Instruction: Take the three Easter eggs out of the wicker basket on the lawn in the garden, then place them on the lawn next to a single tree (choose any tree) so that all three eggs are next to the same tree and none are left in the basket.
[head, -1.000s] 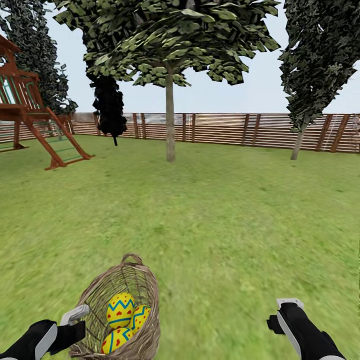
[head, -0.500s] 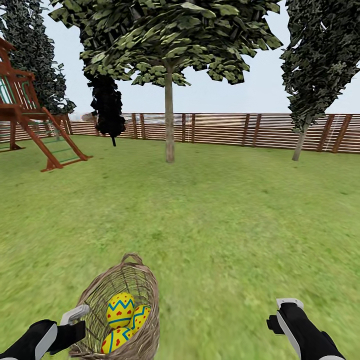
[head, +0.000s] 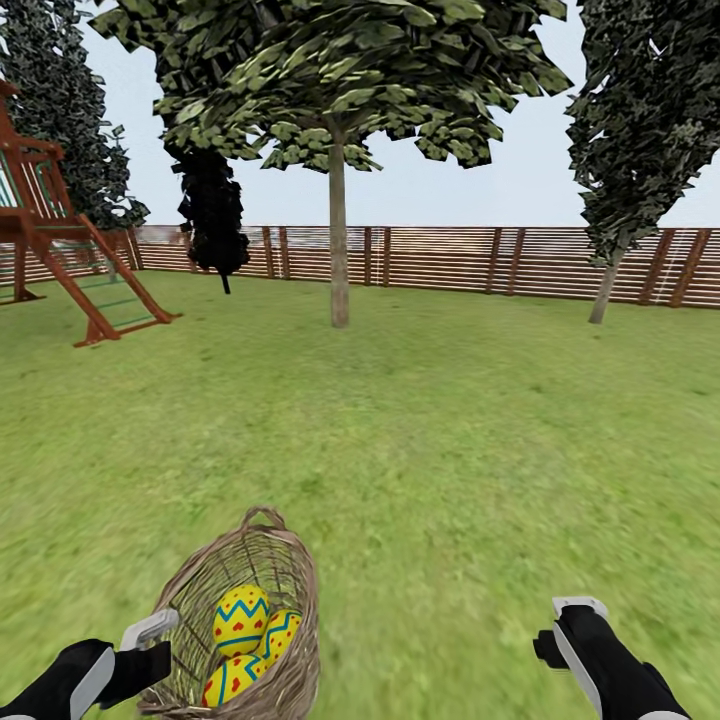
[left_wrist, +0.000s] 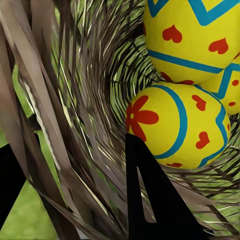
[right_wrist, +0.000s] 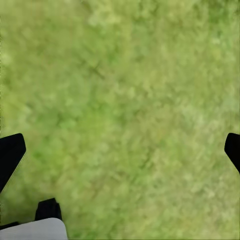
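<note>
Two dark fingers of the left gripper (left_wrist: 75, 200) straddle the woven wall of the wicker basket (head: 290, 570): one finger sits inside beside the eggs, the other outside over grass, so its jaws are closed on the basket's rim. In the head view the basket hangs tilted at that gripper (head: 150, 640), its loop handle pointing away from the robot.

Inside lie the three Easter eggs (head: 241, 620), smooth yellow shells with blue zigzag bands and red spots, packed touching one another at the deep end. The left wrist view shows what the head view cannot: red hearts and a red flower shape on the nearest egg (left_wrist: 180, 127), and coarse grey-brown strands with green showing through the gaps.

Off to the other side, the right gripper (head: 580, 625) holds nothing; in its wrist view the jaws stand wide apart over bare, mottled lawn (right_wrist: 125, 110).

Farther out, the tree (head: 339, 240) with a straight grey-brown trunk and broad leafy canopy stands well apart from the basket, before a brown slatted fence (head: 450, 260). A wooden play tower (head: 60, 260) stands at left.
</note>
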